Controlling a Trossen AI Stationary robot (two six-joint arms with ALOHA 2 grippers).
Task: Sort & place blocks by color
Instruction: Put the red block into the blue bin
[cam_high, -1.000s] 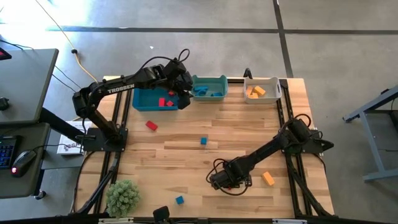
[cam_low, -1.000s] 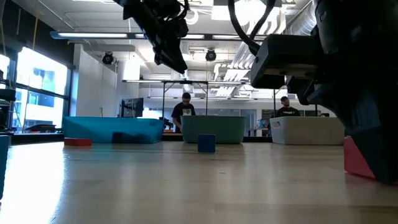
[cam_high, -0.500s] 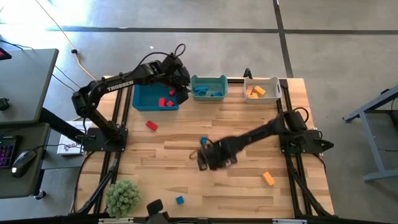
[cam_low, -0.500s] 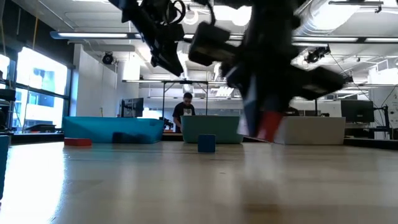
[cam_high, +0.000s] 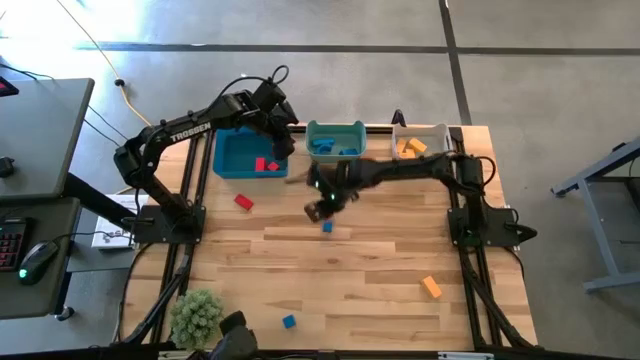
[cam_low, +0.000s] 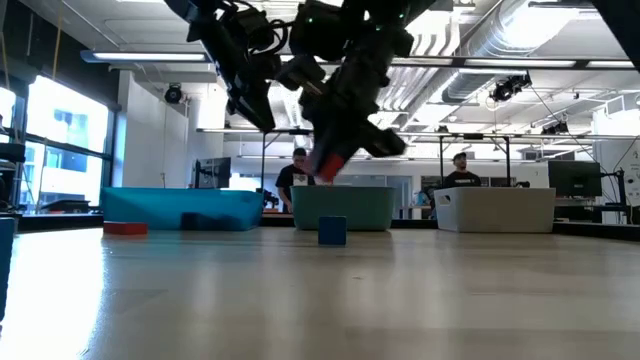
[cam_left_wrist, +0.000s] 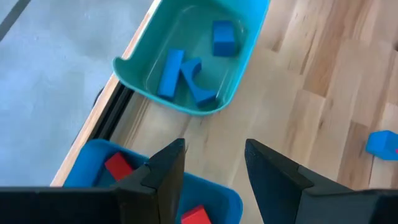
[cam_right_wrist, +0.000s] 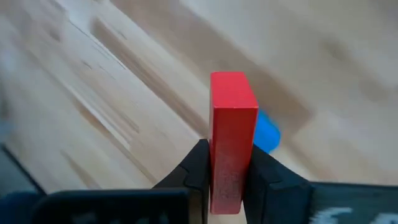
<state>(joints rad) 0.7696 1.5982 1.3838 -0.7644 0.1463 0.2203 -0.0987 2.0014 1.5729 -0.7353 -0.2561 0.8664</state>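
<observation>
My right gripper (cam_high: 319, 203) hovers over the middle of the table, just in front of the teal bin (cam_high: 335, 140), shut on a red bar block (cam_right_wrist: 231, 118), which also shows in the low view as the red block (cam_low: 325, 165). My left gripper (cam_left_wrist: 214, 168) is open and empty above the right far corner of the blue bin (cam_high: 240, 158), which holds red blocks (cam_high: 266, 164). Blue blocks (cam_left_wrist: 180, 71) lie in the teal bin and orange ones in the white bin (cam_high: 420, 143). Loose on the table are a red block (cam_high: 243, 201), a blue block (cam_high: 327, 227), an orange block (cam_high: 431, 287) and another blue block (cam_high: 289, 321). My right gripper pinches the red bar between its two fingers (cam_right_wrist: 199, 163), which lie on the bar's two long side faces (cam_right_wrist: 229, 158). The bar runs along the fingers and sticks out past their tips. It is lifted clear of the table, tilted downward in the low view.
A green plant (cam_high: 198, 317) stands at the near left corner. The three bins sit in a row along the far edge. Bare wood lies between the loose blocks. People stand in the room beyond the table (cam_low: 298, 180).
My right gripper has risen from the near right part of the table and swung toward the far left, carrying the red bar to a spot just in front of the teal bin. My left gripper has drifted slightly toward the far edge above the blue bin.
</observation>
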